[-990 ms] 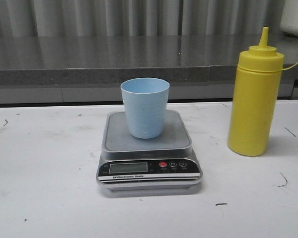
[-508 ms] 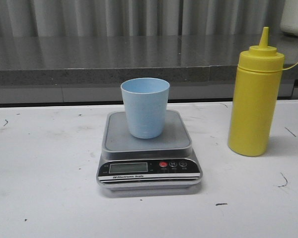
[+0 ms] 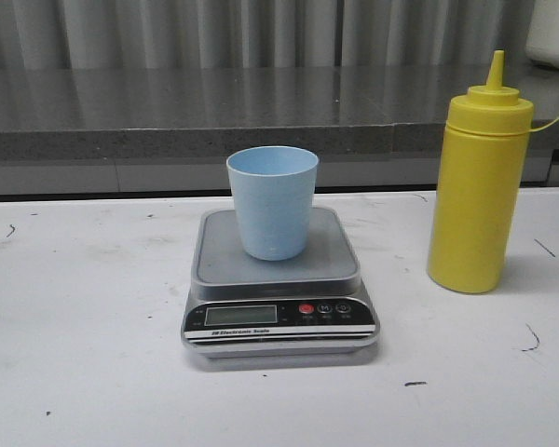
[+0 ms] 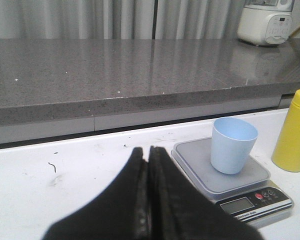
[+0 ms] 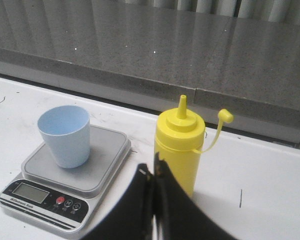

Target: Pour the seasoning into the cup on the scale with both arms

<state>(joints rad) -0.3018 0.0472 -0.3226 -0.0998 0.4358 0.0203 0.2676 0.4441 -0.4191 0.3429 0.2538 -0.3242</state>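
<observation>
Upright on the square metal platform of the flat silver-grey digital kitchen scale (image 3: 278,289) stands the small light blue plastic tumbler (image 3: 272,201), open mouth up and nothing visible inside it. The scale rests on the white table (image 3: 84,354), its black front panel with LCD display and red button facing the front camera. Off to the robot's right of the scale, apart from it, stands the tall yellow plastic squeeze bottle (image 3: 477,182) with its pointed nozzle up; in the right wrist view its small tethered cap (image 5: 225,116) hangs off to the side on a thin strap. The left gripper (image 4: 148,152) shows its two black blocky fingers pressed together with nothing between them, short of the scale. The right gripper (image 5: 153,172) is likewise closed and empty, just in front of the bottle. A white appliance (image 4: 265,21) sits on the grey counter (image 4: 115,70) behind.
</observation>
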